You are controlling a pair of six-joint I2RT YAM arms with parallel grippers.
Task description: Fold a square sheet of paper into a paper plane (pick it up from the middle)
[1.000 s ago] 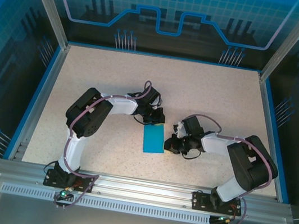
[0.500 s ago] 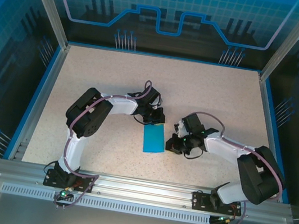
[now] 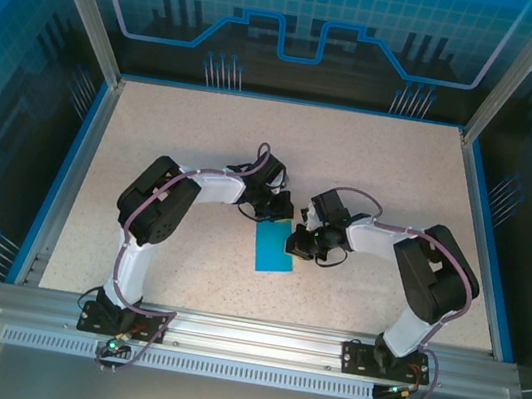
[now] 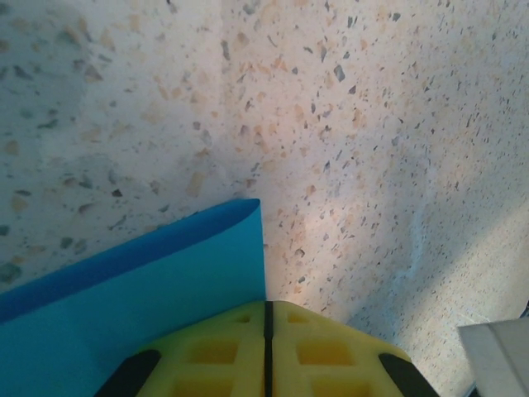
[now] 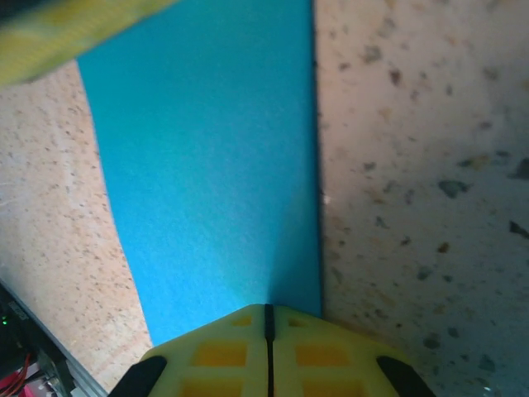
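Here the sheet of paper (image 3: 271, 249) lies flat near the middle of the tabletop (image 3: 373, 166), a little closer to its near edge than to its far one. It is folded into a narrow teal oblong, with its long sides running from far to near and leaning slightly to one side.

The left gripper (image 3: 276, 216) sits at the oblong's far short edge. In the left wrist view its yellow fingers (image 4: 207, 351) are pressed together with only a thin dark seam between them. The sheet of paper (image 4: 149, 281) spreads out to the left below them, and its folded edge runs down to that seam. Whether any paper is pinched in the seam cannot be told.

The right gripper (image 3: 295, 243) reaches in from the right and meets the oblong's right long edge about midway along it. In the right wrist view its claw (image 5: 268, 310) is likewise closed tight, fingers flush. The sheet of paper (image 5: 207, 165) runs out ahead of the tips, and its right edge shows as a straight line against the speckled tabletop (image 5: 413, 165). A blurred yellow finger of the left gripper (image 5: 66, 33) rests over the paper's far end, in the upper left corner of that view
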